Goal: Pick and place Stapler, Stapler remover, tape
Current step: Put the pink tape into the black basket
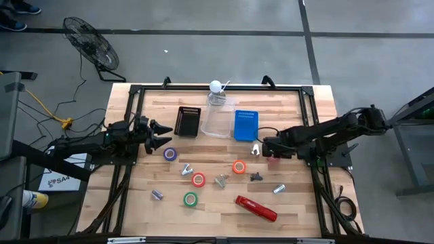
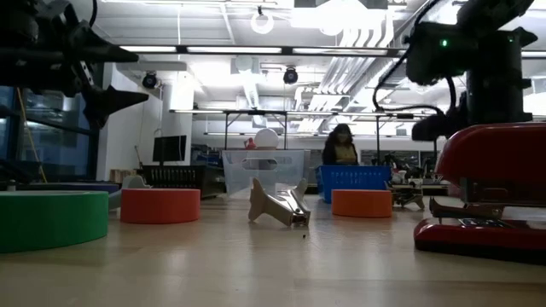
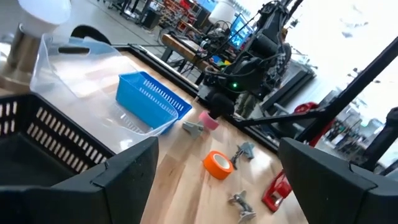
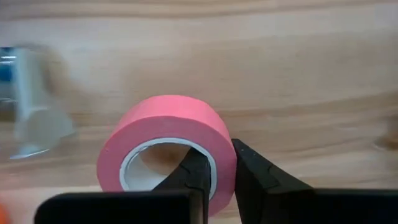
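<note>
The red stapler (image 1: 256,208) lies near the table's near edge and looms at the right of the low view (image 2: 490,183). The purple tape (image 1: 170,154), two red-orange rolls (image 1: 239,167) (image 1: 198,179) and the green roll (image 1: 190,199) lie flat on the wood. Several small metal staple removers (image 1: 221,180) lie among them. My right gripper (image 4: 224,171) is shut on the pink tape (image 4: 168,146), in front of the blue basket. My left gripper (image 1: 157,134) hovers open beside the black tray, just beyond the purple roll. My right gripper pinches the pink roll's wall (image 4: 221,155), with one finger (image 4: 193,177) inside the pale core and the other (image 4: 258,177) outside. The fingers come from above, pointing straight down. The roll sits tilted, its opening toward the wrist camera. Whether it is clear of the table I cannot tell.
A black slatted tray (image 1: 188,120), a clear plastic container (image 1: 219,116) with a white-capped bottle (image 1: 215,87) and a blue basket (image 1: 247,125) stand along the far side. The black frame rail (image 1: 315,129) runs around the table edges. A person sits far behind (image 2: 341,145).
</note>
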Controlling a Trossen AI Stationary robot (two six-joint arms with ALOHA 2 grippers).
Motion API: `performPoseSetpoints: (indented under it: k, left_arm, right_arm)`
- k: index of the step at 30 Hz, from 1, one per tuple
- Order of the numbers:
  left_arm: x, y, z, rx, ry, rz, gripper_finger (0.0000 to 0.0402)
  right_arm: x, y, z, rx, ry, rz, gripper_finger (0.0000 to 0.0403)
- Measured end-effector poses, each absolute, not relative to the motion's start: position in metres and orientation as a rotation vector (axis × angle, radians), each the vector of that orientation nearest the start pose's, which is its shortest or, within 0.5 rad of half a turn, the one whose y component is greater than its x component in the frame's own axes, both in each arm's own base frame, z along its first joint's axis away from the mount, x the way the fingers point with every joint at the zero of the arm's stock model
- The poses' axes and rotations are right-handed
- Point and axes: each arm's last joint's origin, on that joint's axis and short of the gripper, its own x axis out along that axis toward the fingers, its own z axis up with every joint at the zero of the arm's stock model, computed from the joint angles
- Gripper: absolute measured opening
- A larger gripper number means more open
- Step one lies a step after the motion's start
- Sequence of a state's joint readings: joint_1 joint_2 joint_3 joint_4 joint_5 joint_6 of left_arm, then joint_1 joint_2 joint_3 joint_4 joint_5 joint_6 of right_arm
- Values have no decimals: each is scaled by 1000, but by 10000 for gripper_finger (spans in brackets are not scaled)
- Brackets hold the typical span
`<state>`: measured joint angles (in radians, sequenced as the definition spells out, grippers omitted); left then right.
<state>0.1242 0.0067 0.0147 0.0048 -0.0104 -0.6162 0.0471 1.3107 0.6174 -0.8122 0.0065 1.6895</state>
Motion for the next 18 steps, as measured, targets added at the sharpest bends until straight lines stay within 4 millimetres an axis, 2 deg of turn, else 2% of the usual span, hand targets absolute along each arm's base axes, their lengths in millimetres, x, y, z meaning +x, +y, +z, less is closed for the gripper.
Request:
performPoseSetpoints:
  k: [9, 18]
  left_arm:
    - [96, 11, 175, -684, -55, 71, 328]
    - [91, 11, 198, -709, -148, 57, 328]
  right_arm:
    - [194, 4, 188, 1178, 927, -1078, 35]
    - [221, -7, 245, 838, 651, -960, 35]
